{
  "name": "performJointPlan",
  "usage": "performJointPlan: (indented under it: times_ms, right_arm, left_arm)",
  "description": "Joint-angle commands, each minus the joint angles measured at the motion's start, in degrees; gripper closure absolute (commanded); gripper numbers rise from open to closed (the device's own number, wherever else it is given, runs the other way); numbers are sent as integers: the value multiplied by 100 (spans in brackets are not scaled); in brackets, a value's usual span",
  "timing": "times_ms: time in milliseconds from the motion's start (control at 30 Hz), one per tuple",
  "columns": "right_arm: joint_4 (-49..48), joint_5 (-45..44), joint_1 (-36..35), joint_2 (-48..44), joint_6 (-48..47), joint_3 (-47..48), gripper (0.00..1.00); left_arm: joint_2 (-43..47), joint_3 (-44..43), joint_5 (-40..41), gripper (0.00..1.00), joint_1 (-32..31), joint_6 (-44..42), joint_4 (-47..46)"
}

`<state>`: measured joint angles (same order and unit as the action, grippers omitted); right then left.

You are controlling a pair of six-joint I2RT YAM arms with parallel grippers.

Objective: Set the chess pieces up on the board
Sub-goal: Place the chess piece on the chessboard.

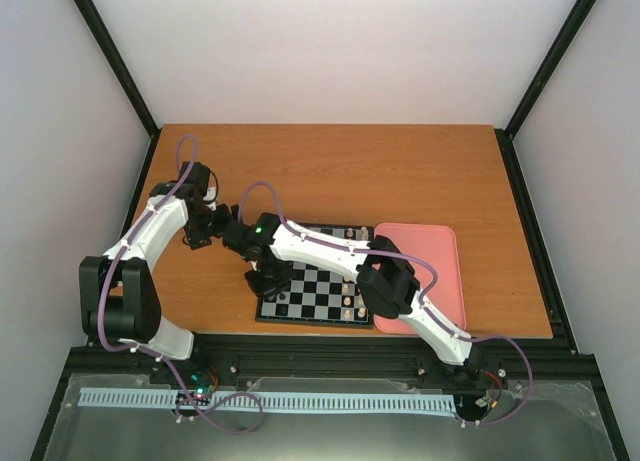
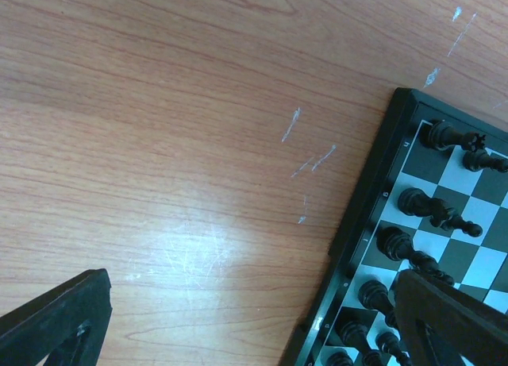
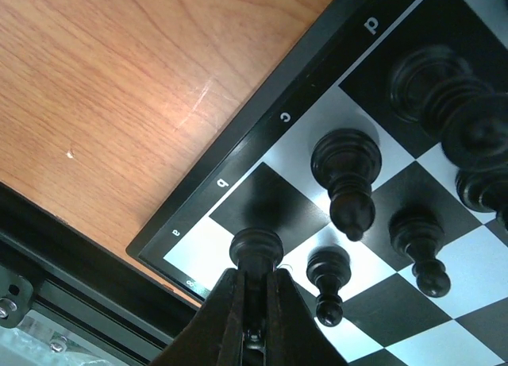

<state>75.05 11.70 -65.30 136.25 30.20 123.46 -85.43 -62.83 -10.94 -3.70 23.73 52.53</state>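
Two grippers noted. The right gripper (image 3: pixel 255 290) is clenched on one black piece, the gripped piece (image 3: pixel 255 248), whose round base shows just beyond the fingertips (image 3: pixel 228 314). It is held over the corner of the board (image 1: pixel 315 296) where the rim letters a and b are printed, at the seam of a pale and a dark square. Whether its base touches the board cannot be told.

Other black chess pieces (image 3: pixel 345 175) are stood on the squares just beside it, along the c and d letters and one row further in; the nearest is just beside the gripped piece, not touching it.

The left gripper (image 2: pixel 252 279) is spread wide with nothing between its fingers (image 2: pixel 63 322). It is held over bare tabletop (image 1: pixel 330 171) just off the board's left edge, and a row of black pieces is lined along that edge beside its right finger.

The board is laid at the near edge of the tabletop, about midway along it, with a pink tray (image 1: pixel 440 246) just beside its right edge. Cream-white pieces (image 1: pixel 348 301) are seen on the board's tray side.
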Motion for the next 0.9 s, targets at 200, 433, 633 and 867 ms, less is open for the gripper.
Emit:
performJointPlan:
  times_ms: [200, 433, 633, 867]
  right_arm:
    - [1, 110, 120, 225, -133, 55, 94]
    - [48, 103, 127, 206, -210, 126, 83]
    - [10, 71, 123, -63, -259, 126, 75]
    - [291, 27, 114, -666, -194, 126, 68]
  left_arm:
    - [-14, -67, -64, 0, -34, 19, -22]
    - [-50, -98, -33, 0, -40, 1, -6]
    - [-73, -106, -29, 0, -38, 1, 3]
    - [-95, -133, -27, 0, -38, -8, 20]
